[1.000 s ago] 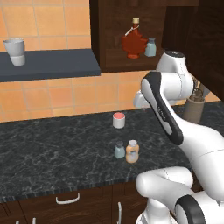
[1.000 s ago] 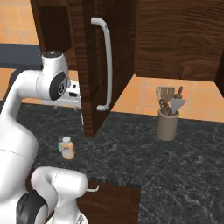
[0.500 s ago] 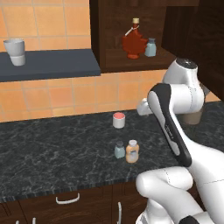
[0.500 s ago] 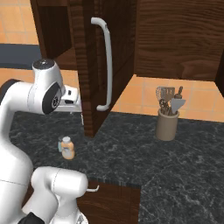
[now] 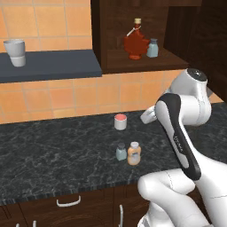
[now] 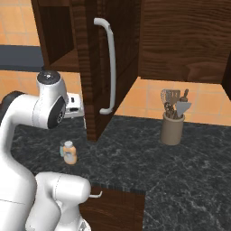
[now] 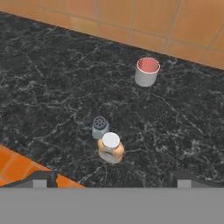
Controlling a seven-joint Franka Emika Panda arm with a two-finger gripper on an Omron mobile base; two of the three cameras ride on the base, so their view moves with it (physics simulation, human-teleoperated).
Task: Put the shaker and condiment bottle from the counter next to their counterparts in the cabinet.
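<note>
Down on the counter (image 7: 52,78), both my targets wait untouched: shaker (image 7: 100,126) touching the condiment bottle (image 7: 110,147) at its 11 o'clock, the pink-lined white cup well apart at 1 o'clock. My arm has swung away from the cabinet (image 5: 133,62) over the last second and now looks down on them. My claw (image 7: 109,181) is spread wide, empty, a touch wider than before. Both pickups remain. The syrup bottle (image 5: 135,41) and twin shaker (image 5: 152,48) sit on the cabinet shelf.
</note>
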